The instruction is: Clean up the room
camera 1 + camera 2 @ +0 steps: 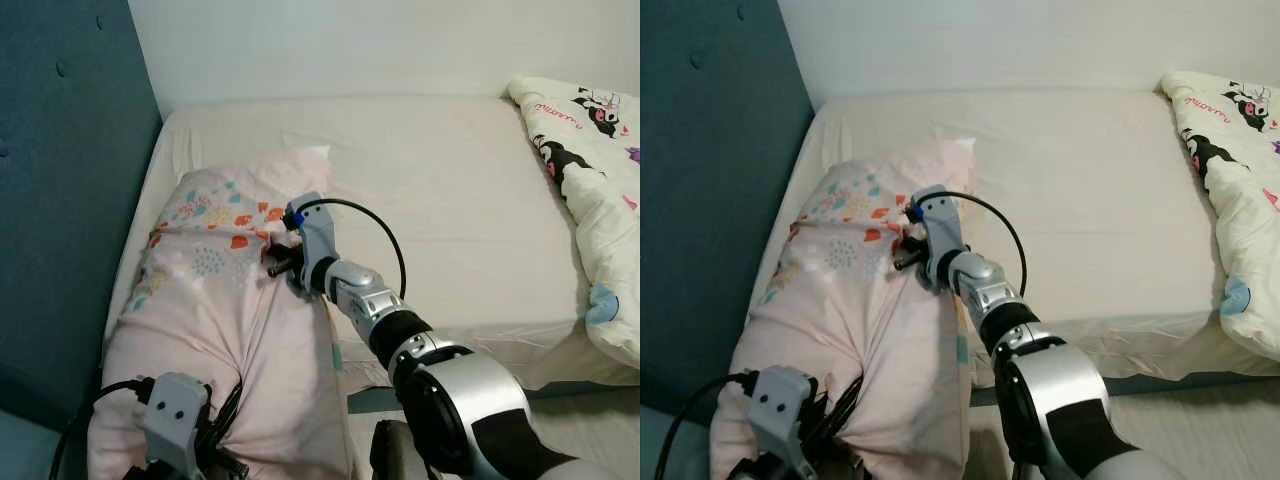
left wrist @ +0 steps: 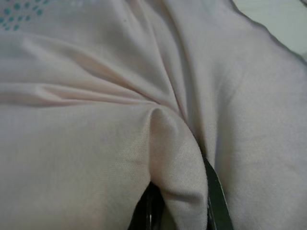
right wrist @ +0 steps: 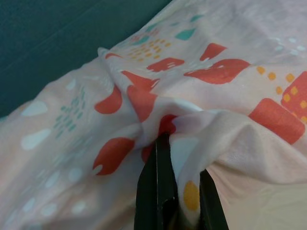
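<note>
Pink pillow (image 1: 215,300) lies at the head end of the bed (image 1: 450,200), close against the teal headboard (image 1: 60,180), its near end hanging over the mattress edge toward the robot. Cover is pale pink, printed with red, orange and teal shapes on the far half, plain on the near half; cloth looks loose and thin, creased into long folds that run toward both grip points. Right gripper (image 1: 283,262) is clamped on a bunched ridge of the printed cloth near the pillow's middle, a fold pinched between its black fingers (image 3: 156,191). Left gripper (image 2: 180,211) holds a tuck of the plain pink cloth at the near end, fingers closed around it. Step in hand appears to be a two-handed hold to lift or straighten the pillow. Next move likely calls for both arms to rise together, since the cover may slide on the filling and only cloth is held. Cream sheet bare beyond. A cartoon-print quilt (image 1: 590,170) is heaped at the bed's right side, well apart from the pillow.
</note>
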